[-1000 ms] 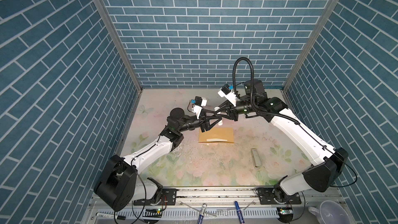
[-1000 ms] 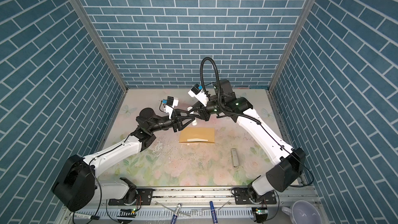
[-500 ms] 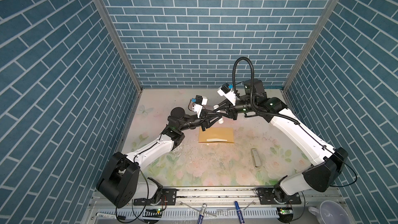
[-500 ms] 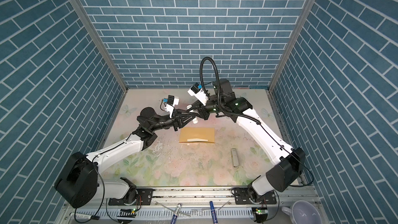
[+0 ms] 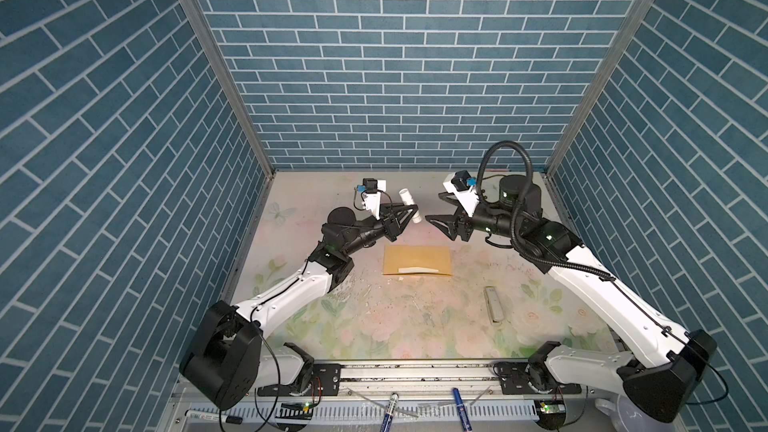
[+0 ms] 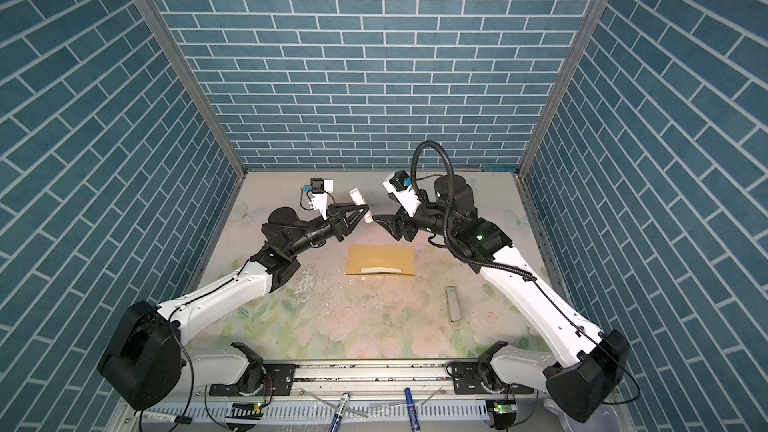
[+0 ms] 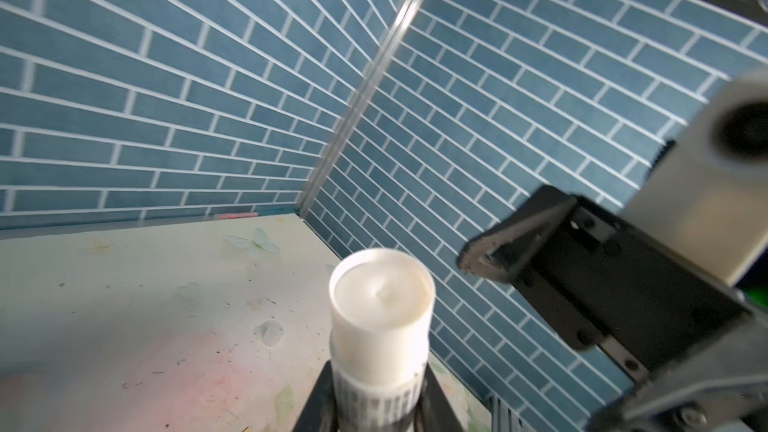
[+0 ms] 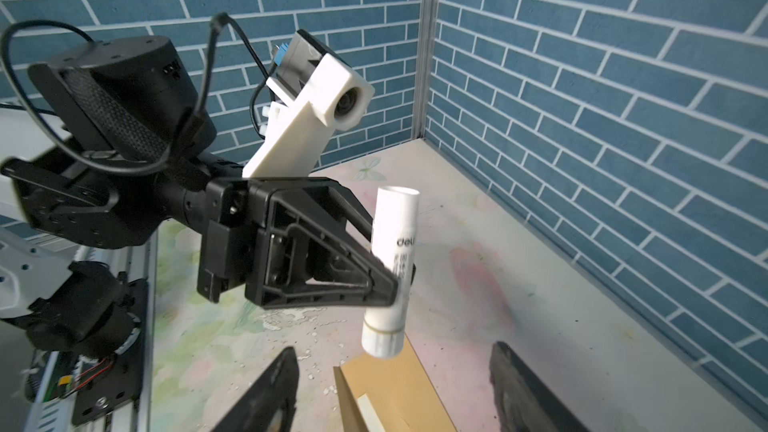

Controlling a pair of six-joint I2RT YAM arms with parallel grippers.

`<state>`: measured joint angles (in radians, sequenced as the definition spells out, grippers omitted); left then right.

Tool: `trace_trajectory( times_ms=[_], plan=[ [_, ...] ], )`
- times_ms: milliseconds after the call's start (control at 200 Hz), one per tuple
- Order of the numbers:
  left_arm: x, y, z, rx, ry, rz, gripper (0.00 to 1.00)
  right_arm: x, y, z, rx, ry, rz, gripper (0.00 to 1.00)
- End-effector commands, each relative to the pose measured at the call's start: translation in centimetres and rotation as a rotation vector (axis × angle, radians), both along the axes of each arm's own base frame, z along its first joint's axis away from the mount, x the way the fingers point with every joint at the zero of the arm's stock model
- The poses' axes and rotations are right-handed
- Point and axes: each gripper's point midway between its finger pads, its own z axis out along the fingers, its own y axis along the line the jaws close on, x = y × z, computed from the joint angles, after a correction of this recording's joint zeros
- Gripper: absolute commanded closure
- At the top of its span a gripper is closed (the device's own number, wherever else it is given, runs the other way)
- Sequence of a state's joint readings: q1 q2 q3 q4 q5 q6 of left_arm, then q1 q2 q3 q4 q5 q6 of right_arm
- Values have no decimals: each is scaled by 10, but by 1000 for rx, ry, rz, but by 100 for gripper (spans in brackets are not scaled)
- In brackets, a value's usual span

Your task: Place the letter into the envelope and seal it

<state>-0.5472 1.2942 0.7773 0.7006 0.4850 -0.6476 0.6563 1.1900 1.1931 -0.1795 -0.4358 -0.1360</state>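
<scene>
The mustard-yellow envelope (image 5: 417, 257) lies flat at the middle of the table (image 5: 415, 326), with a pale strip (image 5: 417, 270) near its front edge.

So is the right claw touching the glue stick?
Apart: the right wrist view shows the right gripper open, its fingers clear of the glue stick.

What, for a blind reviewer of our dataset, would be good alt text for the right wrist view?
The left gripper, shut on a white glue stick, holds it in the air above a floral table between blue brick walls. In the foreground the right gripper, open, frames a corner of the mustard-yellow envelope lying on the table.
</scene>
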Motion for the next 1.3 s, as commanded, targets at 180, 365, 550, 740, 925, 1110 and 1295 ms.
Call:
trace_trajectory(
  times_ms=[180, 365, 550, 740, 925, 1110, 1295],
  plan=[
    [25, 37, 7, -172, 173, 265, 100, 24, 15, -13, 154, -327, -91, 31],
    [25, 39, 8, -196, 208, 282, 100, 30, 38, -19, 164, -449, -111, 30],
    [25, 37, 12, -210, 204, 275, 100, 36, 55, -22, 189, -487, -140, 35],
    [25, 36, 10, -215, 205, 269, 100, 40, 66, -26, 187, -480, -147, 45],
    [25, 35, 7, -216, 206, 264, 100, 43, 71, -27, 190, -471, -153, 52],
    [26, 34, 3, -211, 214, 263, 100, 44, 75, -29, 198, -465, -153, 55],
    [26, 34, 2, -210, 213, 262, 100, 44, 77, -27, 201, -465, -150, 60]
  ],
)
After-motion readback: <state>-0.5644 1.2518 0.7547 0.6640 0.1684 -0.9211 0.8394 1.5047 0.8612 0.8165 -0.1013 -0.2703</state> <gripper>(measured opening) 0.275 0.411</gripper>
